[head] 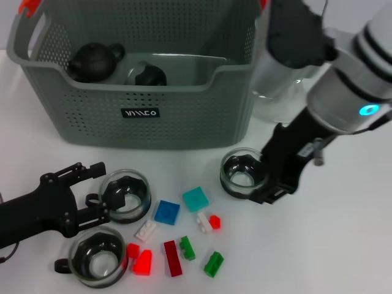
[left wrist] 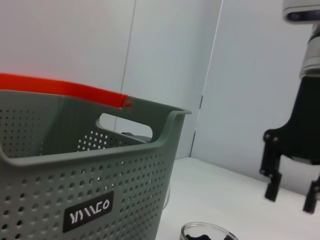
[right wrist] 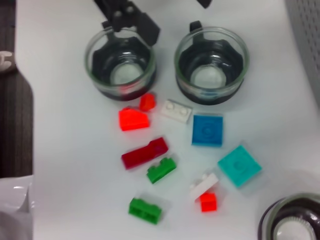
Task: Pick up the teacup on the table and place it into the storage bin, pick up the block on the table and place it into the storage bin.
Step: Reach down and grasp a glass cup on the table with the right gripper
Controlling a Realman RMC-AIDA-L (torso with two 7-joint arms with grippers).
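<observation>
A: Looking at the teacup (head: 244,174) by the right end effector (head: 264,184): clear glass w/ dark base, upright on the desk (head: 331,245), just in front of the storage bin (head: 153,116). Fingers part open, well above the cup.

B: Bin's grey, perforated, long axis left-right, black label facing the robot. Right wrist view shows two more cups and the blocks, incl. the teal block (right wrist: 239,165). Left wrist view doesn't.

A: Left end effector (head: 92,190) low at left beside the cups, fingers spread.
</observation>
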